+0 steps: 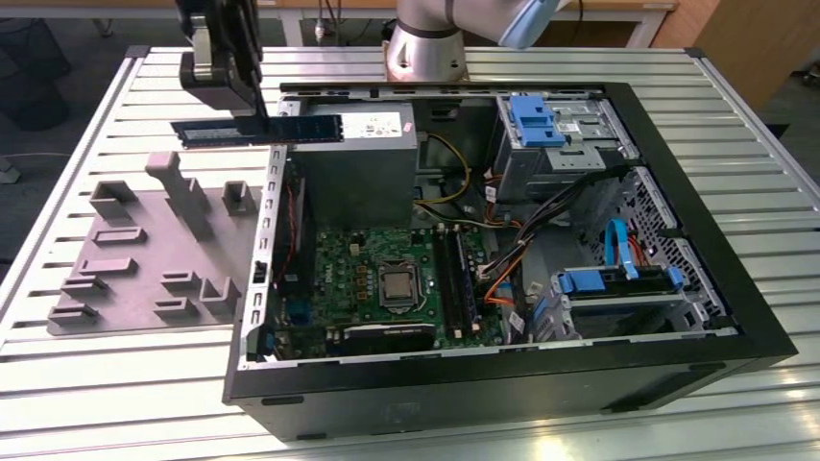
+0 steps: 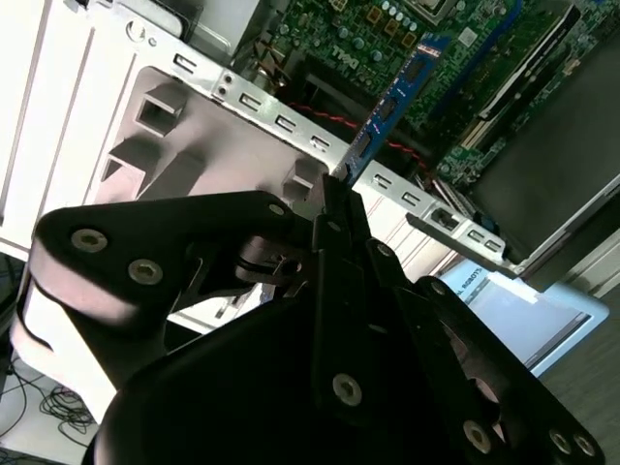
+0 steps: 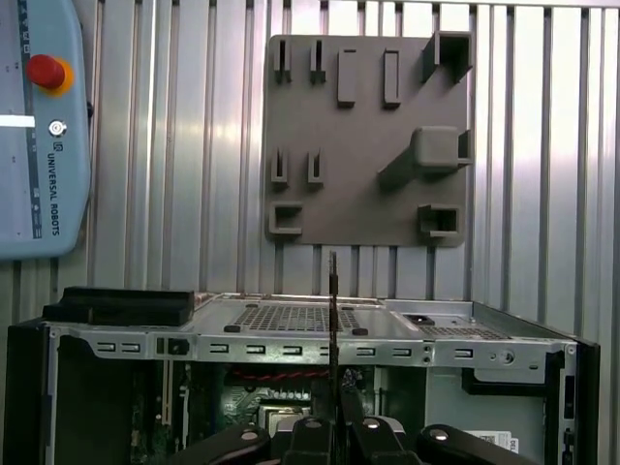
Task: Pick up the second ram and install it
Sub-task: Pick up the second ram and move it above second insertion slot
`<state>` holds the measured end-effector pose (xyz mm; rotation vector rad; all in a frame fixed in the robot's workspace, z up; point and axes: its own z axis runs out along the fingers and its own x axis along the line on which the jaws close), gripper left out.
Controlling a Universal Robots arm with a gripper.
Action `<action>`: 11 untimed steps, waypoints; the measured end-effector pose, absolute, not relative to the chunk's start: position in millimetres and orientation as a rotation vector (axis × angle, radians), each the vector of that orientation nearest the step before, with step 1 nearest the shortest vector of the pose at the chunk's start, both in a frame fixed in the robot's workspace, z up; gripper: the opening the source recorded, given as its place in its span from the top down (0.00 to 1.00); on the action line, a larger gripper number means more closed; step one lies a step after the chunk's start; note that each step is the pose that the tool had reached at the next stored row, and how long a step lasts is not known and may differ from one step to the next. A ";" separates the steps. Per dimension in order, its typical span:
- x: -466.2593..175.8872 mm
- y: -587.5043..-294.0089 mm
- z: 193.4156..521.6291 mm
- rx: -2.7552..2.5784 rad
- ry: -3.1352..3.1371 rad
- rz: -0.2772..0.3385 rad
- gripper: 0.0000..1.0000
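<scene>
The second ram, a thin blue-green stick, hangs level in the air above the open computer case's wall on the exterior view's left. My gripper is shut on it from above, near its middle. In the second wrist view the ram sticks out from between the black fingers toward the green motherboard. The first wrist view has the ram edge-on, as a thin line above my gripper. The motherboard lies flat inside the case, with long black memory slots beside the processor socket.
A grey fixture plate with raised holders lies on the slatted table at the exterior view's left of the case. Cables, blue drive cages and a power supply crowd the case. A teach pendant lies on the table.
</scene>
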<state>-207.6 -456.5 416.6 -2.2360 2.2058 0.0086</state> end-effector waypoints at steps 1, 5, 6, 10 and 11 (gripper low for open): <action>-205.2 -456.5 416.5 -2.236 2.206 0.009 0.86; -194.5 -456.5 416.6 -2.236 2.206 0.009 0.86; -192.0 -456.5 416.6 -2.236 2.206 0.009 0.86; -184.2 -456.5 416.6 -2.236 2.206 0.009 0.86; -182.3 -456.5 416.6 -2.236 2.206 0.009 0.86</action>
